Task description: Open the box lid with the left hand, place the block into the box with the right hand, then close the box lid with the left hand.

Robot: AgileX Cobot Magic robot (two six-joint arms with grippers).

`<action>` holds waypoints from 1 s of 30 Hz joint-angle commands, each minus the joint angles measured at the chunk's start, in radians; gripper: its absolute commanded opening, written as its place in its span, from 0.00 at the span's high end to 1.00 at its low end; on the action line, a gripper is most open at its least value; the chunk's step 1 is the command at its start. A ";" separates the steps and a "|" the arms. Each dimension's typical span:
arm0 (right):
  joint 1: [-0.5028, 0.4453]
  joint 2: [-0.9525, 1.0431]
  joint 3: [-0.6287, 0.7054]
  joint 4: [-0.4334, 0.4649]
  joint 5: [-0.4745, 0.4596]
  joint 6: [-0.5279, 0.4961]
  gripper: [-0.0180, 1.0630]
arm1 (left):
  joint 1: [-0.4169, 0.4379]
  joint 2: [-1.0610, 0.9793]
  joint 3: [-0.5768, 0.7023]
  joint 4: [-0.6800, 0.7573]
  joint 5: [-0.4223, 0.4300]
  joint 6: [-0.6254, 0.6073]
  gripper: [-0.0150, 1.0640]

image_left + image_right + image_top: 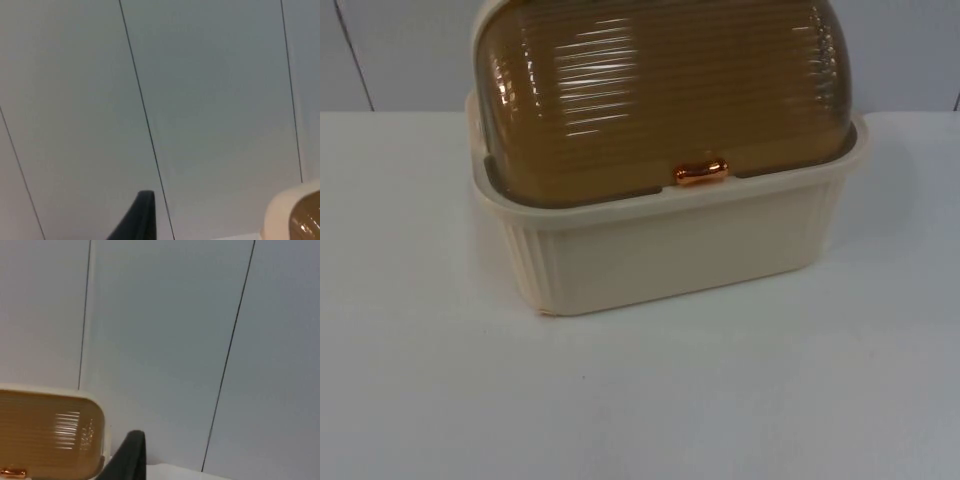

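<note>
Box point(660, 250) sits lid point(660, 90) shut, handle point(700, 172) visible from above; pincer states unclear.

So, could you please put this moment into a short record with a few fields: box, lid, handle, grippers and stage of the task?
box: cream ribbed box standing on the white table, in front of the grey partition wall
lid: brown translucent ribbed lid, shut down over the box
handle: copper handle at the lid's front edge, untouched
left gripper: one black fingertip visible, facing the wall, box at its side
right gripper: one black fingertip visible, beside the lid
stage: lid not yet opened
</note>
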 commanded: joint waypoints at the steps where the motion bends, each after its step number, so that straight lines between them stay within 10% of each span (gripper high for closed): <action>1: 0.001 0.000 0.027 0.009 -0.038 0.007 0.01 | -0.002 0.000 0.003 -0.012 -0.015 0.006 0.03; 19: 0.001 0.000 0.408 0.017 -0.048 0.082 0.01 | -0.002 0.000 0.487 -0.012 0.067 -0.111 0.03; 30: 0.001 0.000 0.438 0.019 -0.062 0.108 0.01 | -0.002 0.000 0.569 0.015 0.067 -0.118 0.03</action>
